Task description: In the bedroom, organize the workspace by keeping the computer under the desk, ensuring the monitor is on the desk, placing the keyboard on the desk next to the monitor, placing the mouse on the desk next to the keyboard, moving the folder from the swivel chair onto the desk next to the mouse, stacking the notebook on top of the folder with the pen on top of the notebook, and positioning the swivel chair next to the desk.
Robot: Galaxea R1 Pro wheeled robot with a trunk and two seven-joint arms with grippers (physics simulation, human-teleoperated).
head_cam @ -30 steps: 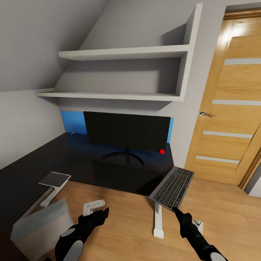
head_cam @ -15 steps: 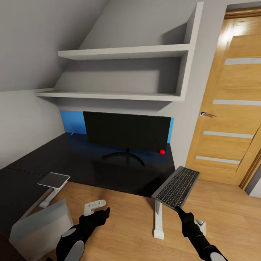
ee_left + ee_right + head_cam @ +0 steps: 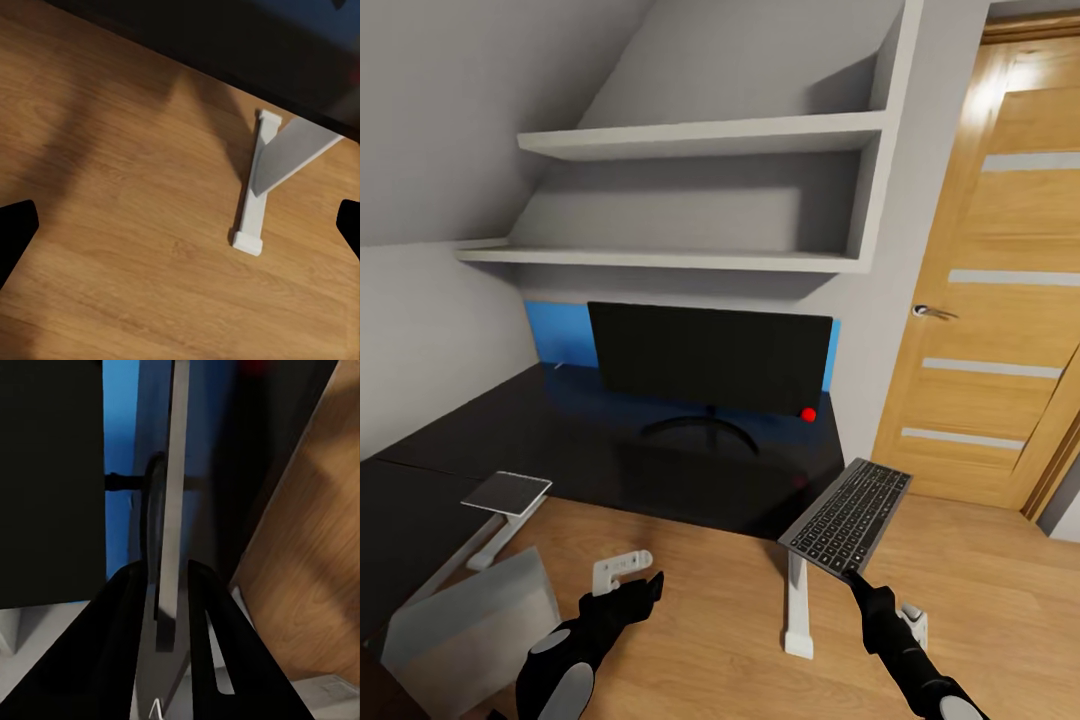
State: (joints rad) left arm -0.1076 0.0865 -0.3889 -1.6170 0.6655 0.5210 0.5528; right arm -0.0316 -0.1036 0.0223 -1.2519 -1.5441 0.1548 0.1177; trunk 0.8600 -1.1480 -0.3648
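Wooden floor (image 3: 710, 620) spreads out under my arms, and grey walls with two white shelves (image 3: 700, 200) rise ahead of me. My right gripper (image 3: 852, 576) is clamped on the keyboard (image 3: 847, 518). It pinches the near edge, and the keyboard is up in the air, tilted, with its far end higher. It hangs just past the right front corner of the desk (image 3: 560, 440), not resting on it. Looking along my right gripper (image 3: 166, 607), I see the thin grey edge of the keyboard (image 3: 174, 510) squeezed between the two black fingers (image 3: 120, 615).

Behind the keyboard, the monitor (image 3: 710, 358) stands on the glossy black desk top, on its ring base, in front of the blue back panel (image 3: 558, 336). A little red dot (image 3: 809, 413) glows at its lower right corner. Below the keyboard, a white desk leg (image 3: 796, 610) stands on the floor.

My left gripper (image 3: 630, 596) hangs low over the floor with its fingers apart, holding nothing. From the left wrist I see the two black fingertips (image 3: 15, 229) far apart at the edges, with bare wood (image 3: 135, 225) and a white desk leg (image 3: 253, 202) between them.

Further left, a small grey flat thing (image 3: 507, 492) sits by the desk edge. A light grey box, the computer (image 3: 470, 625), stands on the floor near my left arm. A wooden door (image 3: 990, 300) is on the right.
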